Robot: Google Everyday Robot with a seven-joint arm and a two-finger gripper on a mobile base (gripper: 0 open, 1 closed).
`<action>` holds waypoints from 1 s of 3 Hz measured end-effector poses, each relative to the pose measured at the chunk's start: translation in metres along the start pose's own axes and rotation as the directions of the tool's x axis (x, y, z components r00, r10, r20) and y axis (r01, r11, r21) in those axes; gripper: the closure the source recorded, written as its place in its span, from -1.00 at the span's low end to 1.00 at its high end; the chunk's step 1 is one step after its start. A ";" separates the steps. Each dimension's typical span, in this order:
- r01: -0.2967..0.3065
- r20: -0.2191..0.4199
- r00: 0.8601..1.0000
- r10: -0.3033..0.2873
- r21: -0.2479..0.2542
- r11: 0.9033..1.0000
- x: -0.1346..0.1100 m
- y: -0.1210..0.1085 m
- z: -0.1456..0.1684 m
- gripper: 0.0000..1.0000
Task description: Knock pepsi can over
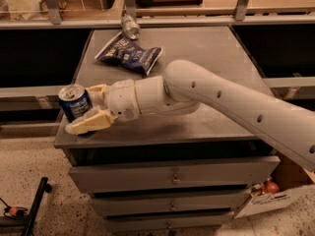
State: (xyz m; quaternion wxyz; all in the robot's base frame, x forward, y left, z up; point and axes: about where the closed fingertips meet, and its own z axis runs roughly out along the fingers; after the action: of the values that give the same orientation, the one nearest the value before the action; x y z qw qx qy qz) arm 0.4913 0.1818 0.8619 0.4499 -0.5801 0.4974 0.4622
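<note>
The pepsi can point(74, 101), dark blue with a silver top, stands at the front left corner of the grey cabinet top point(206, 48), leaning slightly. My gripper point(80, 109) reaches in from the right on a white arm. It is open, with the can between its cream fingers. One finger point(96, 89) lies behind the can to its right. The other finger point(89, 123) runs along the can's front base towards the left edge.
A flat dark blue chip bag point(129, 53) lies at the back left of the top. A small silvery can point(130, 26) lies behind it at the far edge. Drawers front the cabinet below. A cardboard box point(275, 193) sits on the floor at the right.
</note>
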 end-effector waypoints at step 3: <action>-0.003 0.008 1.000 0.003 0.001 1.000 0.000 -0.001 -0.002 0.74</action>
State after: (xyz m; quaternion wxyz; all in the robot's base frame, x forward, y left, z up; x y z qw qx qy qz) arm 0.4925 0.1801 0.8626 0.4516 -0.5775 0.4967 0.4647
